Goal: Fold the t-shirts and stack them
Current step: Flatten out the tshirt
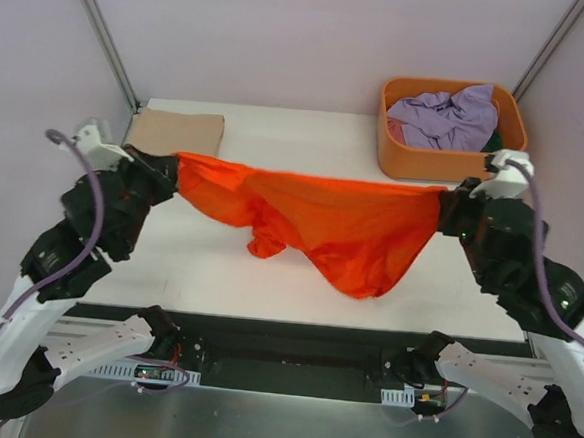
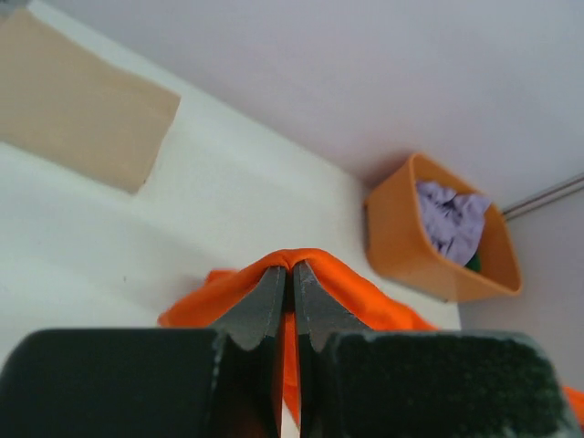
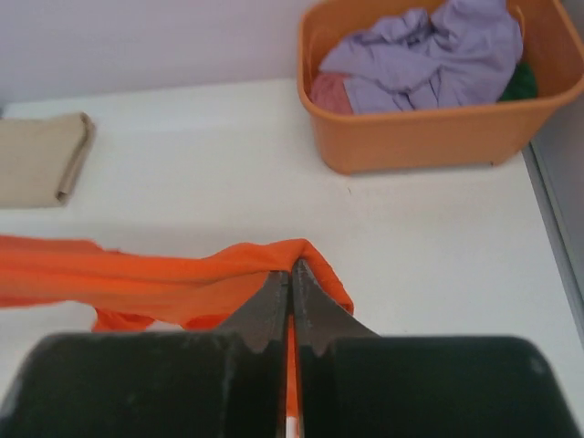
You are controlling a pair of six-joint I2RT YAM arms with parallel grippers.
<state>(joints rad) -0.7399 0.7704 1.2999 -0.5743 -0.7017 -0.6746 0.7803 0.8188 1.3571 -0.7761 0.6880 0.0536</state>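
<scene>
The bright orange t-shirt (image 1: 322, 221) hangs stretched in the air between my two grippers, sagging toward the table's front. My left gripper (image 1: 176, 161) is shut on its left end; the cloth bulges over the fingertips in the left wrist view (image 2: 293, 265). My right gripper (image 1: 444, 198) is shut on its right end, seen in the right wrist view (image 3: 291, 265). A folded tan beige t-shirt (image 1: 176, 130) lies at the table's back left. A crumpled lavender t-shirt (image 1: 448, 116) lies in the orange basket (image 1: 446, 165), with a bit of dark green cloth (image 3: 520, 84) beside it.
The rigid orange basket stands at the table's back right, close behind my right gripper. The white table (image 1: 278, 133) lies under the hanging shirt. Its front edge (image 1: 295, 321) runs just above the arm bases. Metal frame posts (image 1: 103, 30) rise at the back corners.
</scene>
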